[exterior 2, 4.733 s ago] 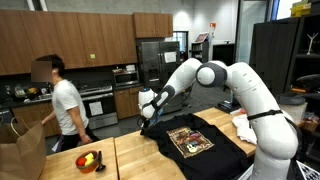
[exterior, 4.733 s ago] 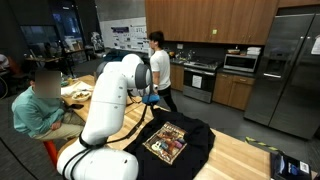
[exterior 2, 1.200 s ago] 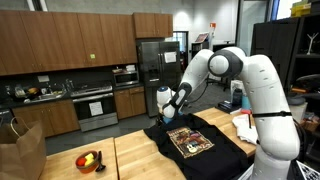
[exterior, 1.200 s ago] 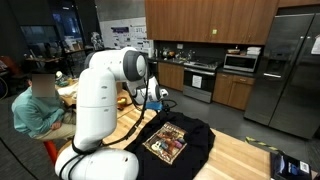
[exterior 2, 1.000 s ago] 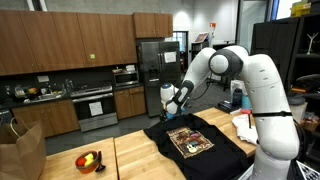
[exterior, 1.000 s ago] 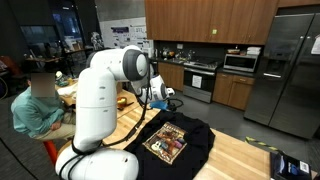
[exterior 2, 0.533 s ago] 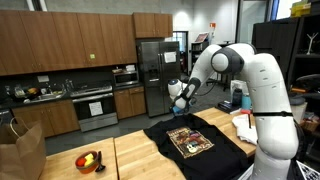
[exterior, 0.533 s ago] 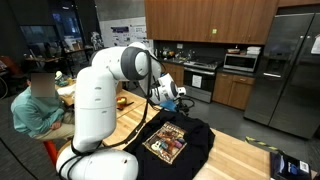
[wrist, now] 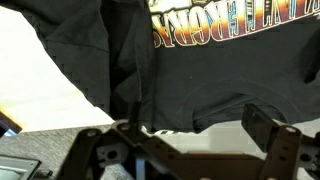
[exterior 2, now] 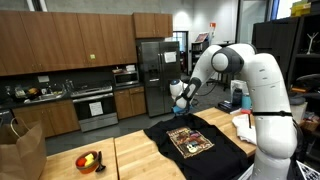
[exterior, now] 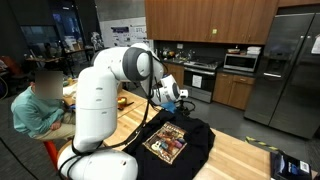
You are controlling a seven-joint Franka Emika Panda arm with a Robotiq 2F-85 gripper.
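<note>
My claw [exterior 2: 181, 99] hung wide open and empty, with the black T-shirt [exterior 2: 193, 141] spread out below it, not yet gripped.

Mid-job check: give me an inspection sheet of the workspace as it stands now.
Surface: wooden table, light planks.
Job's things: black printed shirt spread on the table, print up, some folds.
Clutter: fruit bowl and paper bag at one end of the table.
Grippers: gripper above the shirt's edge, fingers open, holding nothing.
Cables: dark cable hangs from the wrist beside the arm.
Surroundings: kitchen; seated person by the table, fridge behind.
</note>
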